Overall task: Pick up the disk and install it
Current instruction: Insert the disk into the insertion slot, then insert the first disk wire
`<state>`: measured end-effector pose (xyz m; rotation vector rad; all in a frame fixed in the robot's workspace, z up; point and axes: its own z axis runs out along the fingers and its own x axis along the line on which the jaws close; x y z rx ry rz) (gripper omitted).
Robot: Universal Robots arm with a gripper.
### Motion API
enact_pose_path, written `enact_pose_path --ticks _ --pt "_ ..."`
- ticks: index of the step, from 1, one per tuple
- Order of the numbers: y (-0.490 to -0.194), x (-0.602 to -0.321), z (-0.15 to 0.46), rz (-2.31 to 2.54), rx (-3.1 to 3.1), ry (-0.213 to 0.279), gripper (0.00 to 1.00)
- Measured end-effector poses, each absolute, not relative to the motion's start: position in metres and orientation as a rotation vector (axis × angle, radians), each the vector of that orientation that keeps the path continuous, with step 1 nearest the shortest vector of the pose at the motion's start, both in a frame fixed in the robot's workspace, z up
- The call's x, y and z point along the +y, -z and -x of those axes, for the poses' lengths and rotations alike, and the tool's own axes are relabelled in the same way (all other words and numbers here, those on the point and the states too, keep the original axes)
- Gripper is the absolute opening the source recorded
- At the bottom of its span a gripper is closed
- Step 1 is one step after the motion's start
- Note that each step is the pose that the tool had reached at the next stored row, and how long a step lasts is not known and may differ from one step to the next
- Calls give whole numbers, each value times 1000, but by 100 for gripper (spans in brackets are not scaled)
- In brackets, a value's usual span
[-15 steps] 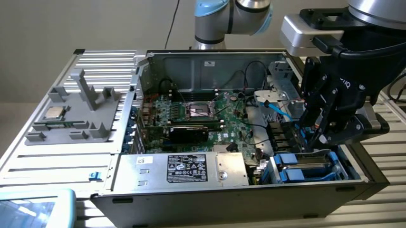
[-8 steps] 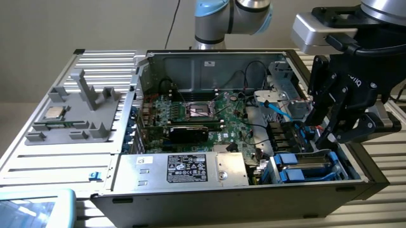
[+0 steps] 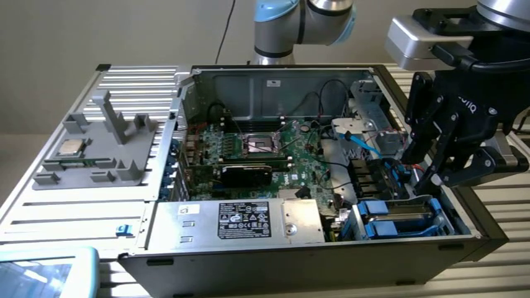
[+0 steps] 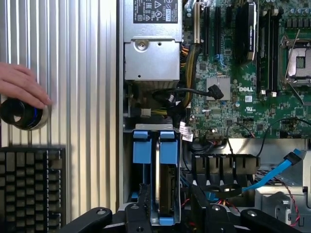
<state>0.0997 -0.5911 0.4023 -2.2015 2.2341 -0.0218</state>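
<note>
Robot's hand hangs at the right of the exterior view above the open computer case, fingers partly apart and gripping nothing. The disk, in its blue carrier, sits in the drive bay at the case's lower right corner, just below the hand and slightly toward the exterior view's left. From the wrist, its long axis runs away from the fingers toward the power-supply box.
</note>
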Motion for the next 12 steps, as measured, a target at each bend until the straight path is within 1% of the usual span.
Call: enact_pose_path --ticks 12 --pt "-402 -590 -101 2202 2239 15 45"
